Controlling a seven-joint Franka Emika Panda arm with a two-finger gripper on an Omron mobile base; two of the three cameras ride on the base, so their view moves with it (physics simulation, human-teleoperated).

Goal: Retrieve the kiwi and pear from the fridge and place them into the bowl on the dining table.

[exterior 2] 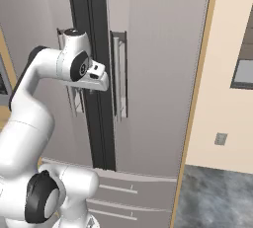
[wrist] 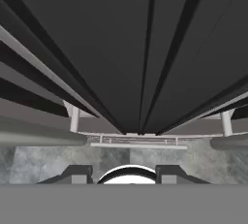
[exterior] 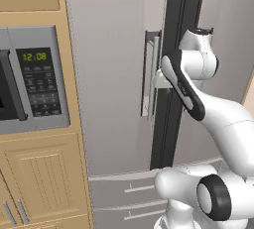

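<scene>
Closely, tool (exterior: 158, 80) in front of dark strip between fridge (exterior: 114, 74) door handles (exterior: 150, 77), grip state unclear, microwave (exterior: 30, 82) leftward

A built-in grey microwave with a green clock display (exterior: 34, 79) sits in light wood cabinetry (exterior: 44, 178). On the cream wall (exterior 2: 227, 123) are a small grey wall plate (exterior 2: 220, 138) and a dark-framed window edge (exterior 2: 243, 61), above grey mottled floor (exterior 2: 217, 197).

A home kitchen, rendered by computer — a tall grey steel fridge (exterior: 114, 84) with two doors and long vertical bar handles stands built into light wooden cabinets (exterior: 44, 183). Beside it sits a built-in microwave (exterior: 34, 82) with a green clock display. A cream wall carries a small outlet plate (exterior 2: 221, 138) above a dark stone-patterned floor (exterior 2: 217, 197).
</scene>
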